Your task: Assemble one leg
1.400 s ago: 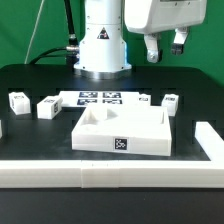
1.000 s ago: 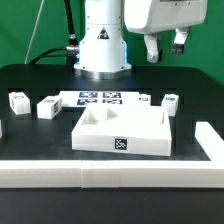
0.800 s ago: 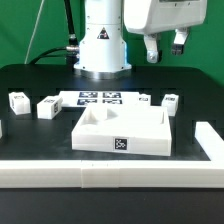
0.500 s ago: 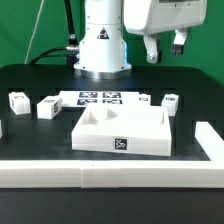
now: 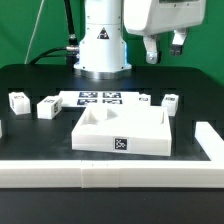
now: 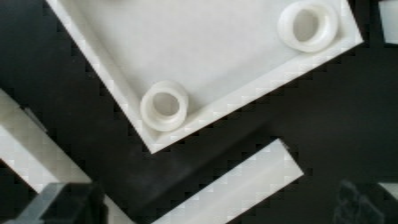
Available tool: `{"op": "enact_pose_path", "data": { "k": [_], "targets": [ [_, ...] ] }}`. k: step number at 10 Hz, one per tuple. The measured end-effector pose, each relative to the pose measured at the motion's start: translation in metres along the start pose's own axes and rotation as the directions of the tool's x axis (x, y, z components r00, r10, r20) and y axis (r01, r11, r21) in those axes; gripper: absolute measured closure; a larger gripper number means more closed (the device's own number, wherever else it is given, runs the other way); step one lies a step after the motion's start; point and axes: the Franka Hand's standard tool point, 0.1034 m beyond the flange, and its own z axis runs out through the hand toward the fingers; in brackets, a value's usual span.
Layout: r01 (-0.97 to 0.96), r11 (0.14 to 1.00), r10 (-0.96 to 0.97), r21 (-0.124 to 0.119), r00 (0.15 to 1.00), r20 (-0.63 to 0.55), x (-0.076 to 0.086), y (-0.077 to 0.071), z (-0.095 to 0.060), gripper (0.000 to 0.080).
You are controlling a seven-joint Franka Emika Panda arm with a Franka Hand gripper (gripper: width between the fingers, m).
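Several legs stand on the black table in the exterior view: two at its left [image 5: 18,100] [image 5: 47,106] and two at its right [image 5: 147,103] [image 5: 171,103], each a small white post with a marker tag. My gripper [image 5: 166,50] hangs high above the table, open and empty. The large flat white tray-like piece [image 5: 122,133] lies in the middle. In the wrist view it fills the upper middle of the frame [image 6: 178,50] with two round sockets [image 6: 164,105] [image 6: 311,25]. Part of a leg shows there at the upper right edge. My fingers [image 6: 63,205] are dark blurs at the frame's corners.
The marker board [image 5: 100,98] lies behind the tray-like piece, in front of the robot base [image 5: 103,45]. A low white wall [image 5: 90,175] runs along the table's front and up the exterior view's right [image 5: 205,140]. A white strip [image 6: 231,190] crosses the wrist view.
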Motion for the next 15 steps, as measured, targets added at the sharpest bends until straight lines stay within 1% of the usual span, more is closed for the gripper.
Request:
{"op": "enact_pose_path", "data": {
  "k": [1,2,3,5,10,11,12,13,15],
  "targets": [
    [0.054,0.999,-0.054,-0.006,0.998,-0.011,-0.01,-0.008,0.014,0.015],
    [0.152,0.988,-0.152,0.0,0.988,-0.007,-0.022,-0.016,0.027,0.015],
    [0.22,0.975,-0.22,0.018,0.976,0.002,-0.028,-0.021,0.035,0.015],
    [0.35,0.936,-0.351,0.041,0.936,0.01,-0.035,-0.029,0.045,0.015],
    [0.34,0.939,-0.341,0.043,0.94,0.01,-0.036,-0.029,0.046,0.015],
    [0.407,0.913,-0.407,0.026,0.913,-0.002,-0.044,-0.033,0.054,0.015],
    [0.446,0.894,-0.446,0.031,0.895,-0.007,-0.06,-0.041,0.066,0.015],
    [0.461,0.886,-0.461,0.042,0.887,-0.01,-0.074,-0.046,0.079,0.015],
    [0.441,0.896,-0.44,0.056,0.898,-0.019,-0.091,-0.051,0.105,0.015]
  ]
}}
